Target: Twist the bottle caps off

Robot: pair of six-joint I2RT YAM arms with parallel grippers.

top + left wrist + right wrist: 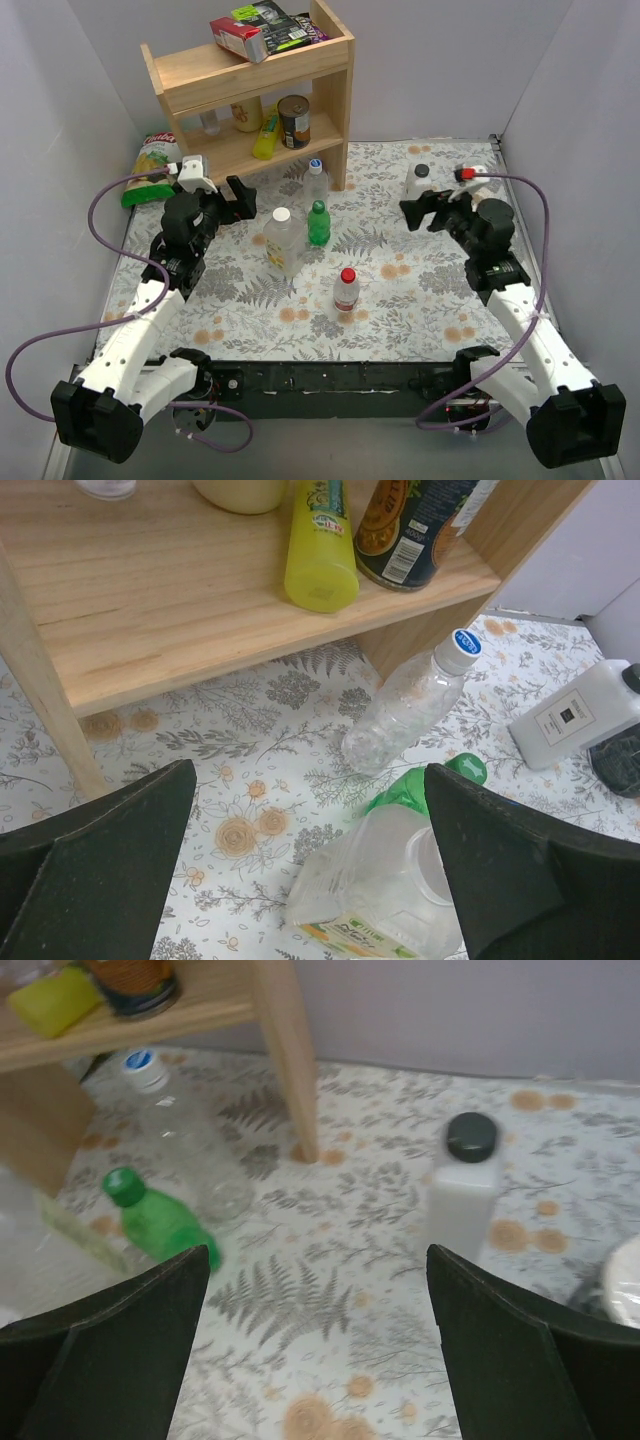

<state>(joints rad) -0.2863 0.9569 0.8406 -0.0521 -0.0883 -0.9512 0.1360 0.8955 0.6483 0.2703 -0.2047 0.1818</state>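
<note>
Left gripper (240, 197) and right gripper (420, 212) aloft over the table (400, 300), pointing inward, jaws wide apart, empty

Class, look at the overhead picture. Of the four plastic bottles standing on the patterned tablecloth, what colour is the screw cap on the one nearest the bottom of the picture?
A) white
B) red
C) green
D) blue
B: the small clear red-labelled plastic bottle stands lowest in the top view, and it carries the round red screw cap.
</note>
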